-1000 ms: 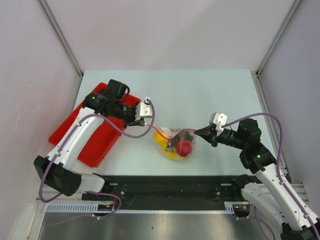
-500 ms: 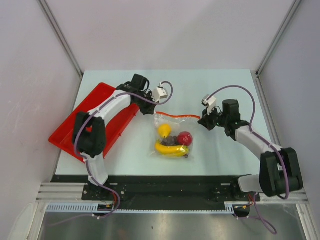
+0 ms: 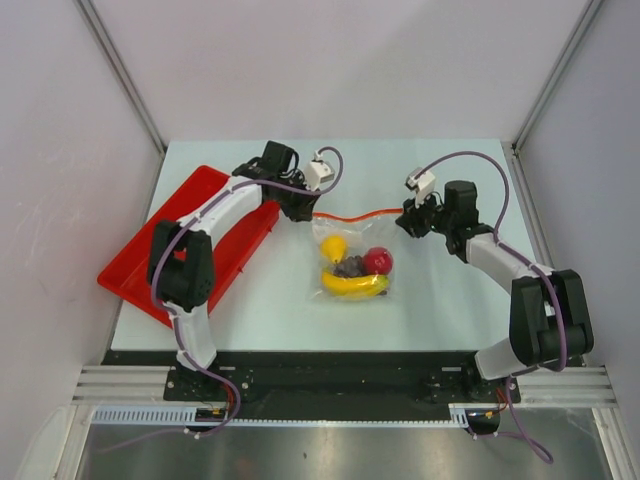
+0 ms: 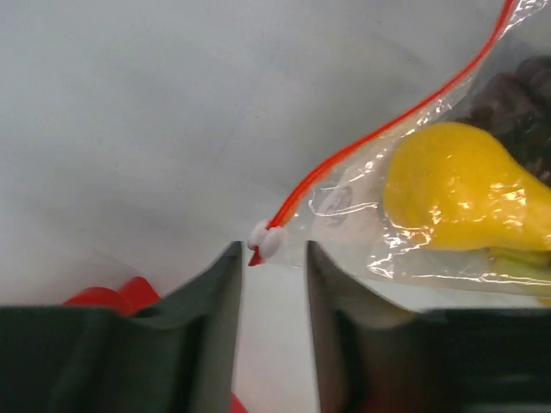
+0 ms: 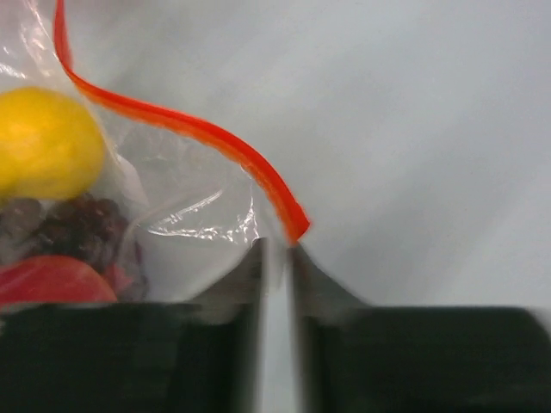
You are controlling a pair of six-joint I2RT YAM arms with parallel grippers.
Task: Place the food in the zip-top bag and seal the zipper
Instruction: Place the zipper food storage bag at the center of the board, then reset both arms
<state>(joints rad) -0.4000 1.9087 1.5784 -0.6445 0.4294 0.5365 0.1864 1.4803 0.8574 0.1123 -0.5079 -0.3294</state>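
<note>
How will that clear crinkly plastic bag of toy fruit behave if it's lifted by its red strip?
The clear plastic bag looks floppy: its red strip curves, so it would likely sag. The round red toy fruit inside would probably roll downward.

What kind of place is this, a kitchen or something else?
Probably a robot test bench or lab cell, not a kitchen: a table boxed in by blank walls, a left arm and right arm bolted at its edge, and toy fruit in a clear bag.
</note>
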